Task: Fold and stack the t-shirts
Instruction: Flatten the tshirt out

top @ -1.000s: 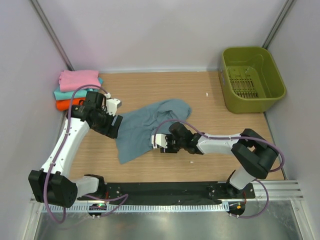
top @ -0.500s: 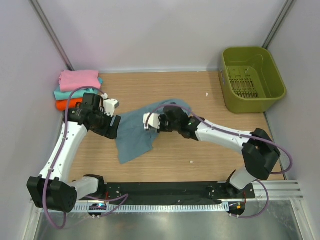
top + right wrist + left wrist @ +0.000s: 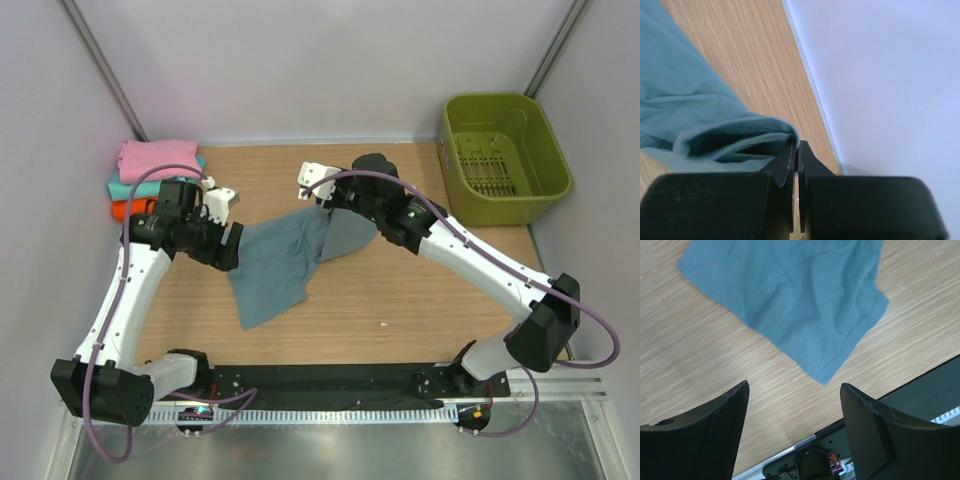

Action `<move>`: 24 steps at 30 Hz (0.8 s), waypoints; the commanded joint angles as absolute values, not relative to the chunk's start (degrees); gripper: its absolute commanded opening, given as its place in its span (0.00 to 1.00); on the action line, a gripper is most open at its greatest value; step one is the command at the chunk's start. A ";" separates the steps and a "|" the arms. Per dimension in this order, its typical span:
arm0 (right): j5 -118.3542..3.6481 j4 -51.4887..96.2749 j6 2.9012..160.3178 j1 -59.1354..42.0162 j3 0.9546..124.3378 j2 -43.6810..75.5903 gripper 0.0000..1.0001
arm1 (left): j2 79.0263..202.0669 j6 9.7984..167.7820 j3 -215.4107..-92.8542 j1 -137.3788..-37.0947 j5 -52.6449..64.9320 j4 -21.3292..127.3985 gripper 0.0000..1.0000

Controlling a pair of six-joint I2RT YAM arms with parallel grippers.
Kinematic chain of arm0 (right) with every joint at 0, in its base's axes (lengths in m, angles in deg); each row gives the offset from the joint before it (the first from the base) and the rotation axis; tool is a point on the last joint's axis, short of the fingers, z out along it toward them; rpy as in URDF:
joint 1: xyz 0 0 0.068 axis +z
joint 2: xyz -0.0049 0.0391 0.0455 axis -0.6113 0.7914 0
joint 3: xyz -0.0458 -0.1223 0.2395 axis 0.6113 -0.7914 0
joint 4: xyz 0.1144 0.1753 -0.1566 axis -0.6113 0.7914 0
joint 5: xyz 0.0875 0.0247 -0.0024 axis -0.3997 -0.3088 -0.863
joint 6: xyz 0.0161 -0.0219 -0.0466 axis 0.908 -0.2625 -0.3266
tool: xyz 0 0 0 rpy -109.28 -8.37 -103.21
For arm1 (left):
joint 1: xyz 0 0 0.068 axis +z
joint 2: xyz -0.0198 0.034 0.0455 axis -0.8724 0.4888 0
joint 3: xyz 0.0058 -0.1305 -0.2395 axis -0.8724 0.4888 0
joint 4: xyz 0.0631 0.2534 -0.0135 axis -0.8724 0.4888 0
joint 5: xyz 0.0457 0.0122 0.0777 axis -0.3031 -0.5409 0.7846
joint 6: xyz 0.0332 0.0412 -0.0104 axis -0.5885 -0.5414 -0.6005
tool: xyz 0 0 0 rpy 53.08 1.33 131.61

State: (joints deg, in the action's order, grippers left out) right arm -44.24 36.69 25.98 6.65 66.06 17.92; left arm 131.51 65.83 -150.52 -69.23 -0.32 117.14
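your right gripper (image 3: 796,150) pinches the blue-grey shirt (image 3: 272,268) by its hem, raised toward the bench (image 3: 420,290) back edge, likely to fold it over; left gripper (image 3: 795,410) hangs open beside its left edge.

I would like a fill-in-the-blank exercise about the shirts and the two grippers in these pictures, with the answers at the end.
1. The edge of the blue-grey shirt is pinched by the ____.
2. The left gripper holds nothing and is ____.
3. The top shirt of the stack is ____.
Missing words: right gripper; open; pink.
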 commanded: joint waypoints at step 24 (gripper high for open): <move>-27.99 32.34 27.67 -8.43 59.61 11.61 0.63 | 131.77 63.04 -150.08 -71.64 -3.73 118.60 0.75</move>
